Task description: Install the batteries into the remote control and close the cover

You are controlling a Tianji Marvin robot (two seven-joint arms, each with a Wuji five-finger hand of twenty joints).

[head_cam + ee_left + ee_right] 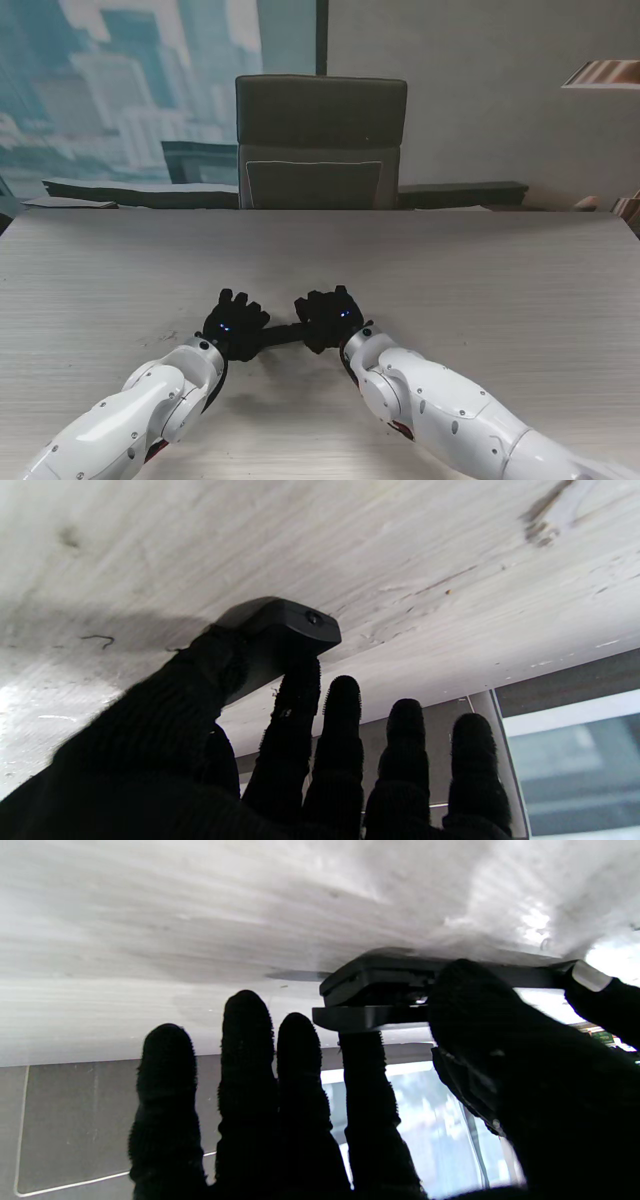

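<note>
A black remote control (283,335) is held just above the table between my two hands, close to me. My left hand (233,322) pinches its left end; the left wrist view shows thumb and index finger on the remote control (285,625). My right hand (330,317) holds the other end. In the right wrist view, the remote control (380,975) has its black cover (365,1018) lying slightly apart from the body, with my thumb and index finger on it. The other fingers (250,1040) stick out straight. No batteries can be made out.
A pale wood-grain table (480,280) spreads to both sides and away from me. A grey office chair (320,140) stands behind its far edge, with a window to the left.
</note>
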